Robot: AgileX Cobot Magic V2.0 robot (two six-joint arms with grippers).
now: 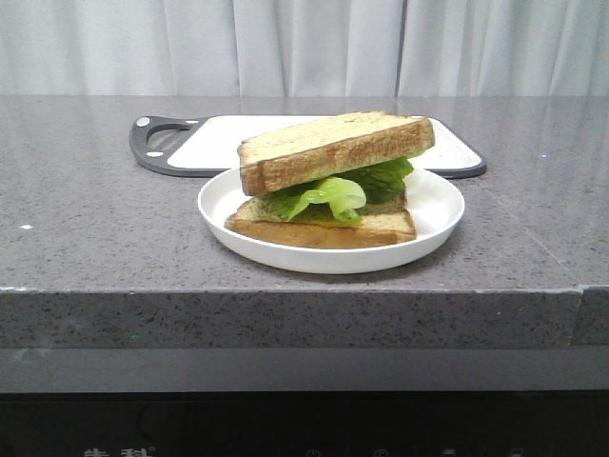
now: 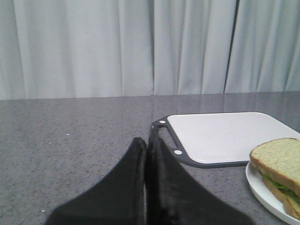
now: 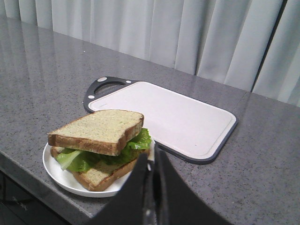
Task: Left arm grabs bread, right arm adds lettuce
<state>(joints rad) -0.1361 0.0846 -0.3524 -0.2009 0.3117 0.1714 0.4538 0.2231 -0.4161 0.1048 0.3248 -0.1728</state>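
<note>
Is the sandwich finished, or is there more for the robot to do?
It looks finished: lettuce lies between the bottom slice and the top bread on the plate. Both claws, left and right, are shut and hold nothing. Nothing visible remains.

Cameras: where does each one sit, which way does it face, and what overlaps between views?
Front: low at the counter edge, facing forward at the round white plate holding a lettuce sandwich; no robot body shows.
Left wrist: on the left arm, looking across the grey counter to the curtain; shut black left gripper in the foreground, plate edge at the side.
Right wrist: on the right arm, looking down at the sandwich; shut black right gripper in view.
Shared: all three show the white cutting board with black rim.
</note>
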